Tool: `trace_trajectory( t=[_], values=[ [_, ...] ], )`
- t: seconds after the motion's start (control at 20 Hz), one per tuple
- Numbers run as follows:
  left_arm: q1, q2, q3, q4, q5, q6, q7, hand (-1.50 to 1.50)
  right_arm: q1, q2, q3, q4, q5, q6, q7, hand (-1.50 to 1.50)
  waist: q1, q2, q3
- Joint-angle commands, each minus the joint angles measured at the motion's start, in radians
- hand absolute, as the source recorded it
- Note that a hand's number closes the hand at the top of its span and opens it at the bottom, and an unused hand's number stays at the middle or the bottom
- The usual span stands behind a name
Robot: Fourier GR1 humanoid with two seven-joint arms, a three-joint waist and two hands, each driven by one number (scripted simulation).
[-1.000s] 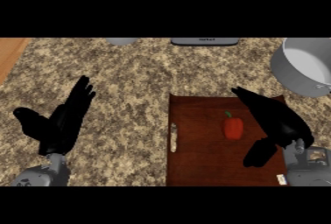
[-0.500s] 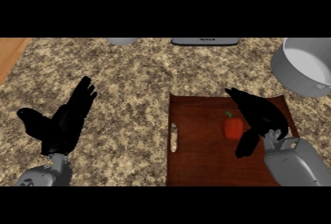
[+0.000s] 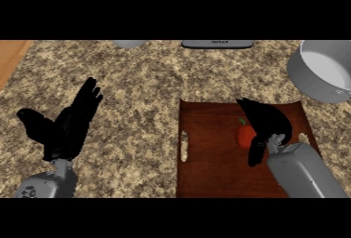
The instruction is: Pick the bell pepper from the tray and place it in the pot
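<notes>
my right hand [image 3: 269, 124] arches over the bell pepper [image 3: 244, 135] on the tray [image 3: 212, 172] right of centre, fingers curving, not yet pinching; looks light, smooth, slippery, so i'd wrap its waist, left hand [image 3: 68, 125] spread

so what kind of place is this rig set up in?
Most likely a kitchen counter: a speckled stone-look countertop, a grey pot at the far right, and a red bell pepper on a brown wooden tray.

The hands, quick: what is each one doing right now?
Left hand: open, fingers straight, holding nothing.
Right hand: open, against the bell pepper on the tray, not yet curled round it.
</notes>
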Motion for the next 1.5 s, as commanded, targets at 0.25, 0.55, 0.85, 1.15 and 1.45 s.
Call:
trace_trajectory(
  t=[0.25,0.55,0.85,1.15,1.45],
  values=[
    [0.016,-0.01,0.022,-0.047,-0.008,-0.019,0.036,0.0,0.038,-0.05,-0.071,0.082,0.064,-0.005,-0.177,-1.5,-0.002,0.0,0.0],
    [0.035,-0.05,-0.023,-0.081,-0.064,0.023,0.028,0.0,0.039,-0.026,-0.044,0.13,0.097,-0.143,-0.351,1.5,0.001,0.0,0.0],
    [-0.02,-0.047,0.025,-0.004,-0.032,-0.028,0.003,0.0,-0.005,0.075,-0.051,0.073,0.148,-0.076,-0.266,1.5,-0.002,0.0,0.0],
    [0.024,-0.026,0.062,-0.025,-0.033,-0.005,0.019,0.0,0.193,-0.161,-0.379,0.045,0.046,-0.176,-0.3,1.5,-0.068,-0.007,0.002],
    [0.08,-0.027,0.046,-0.041,-0.034,-0.025,-0.003,0.0,0.329,-0.35,-0.699,0.101,-0.03,-0.275,-0.373,1.5,-0.049,-0.007,0.001]
  ],
)
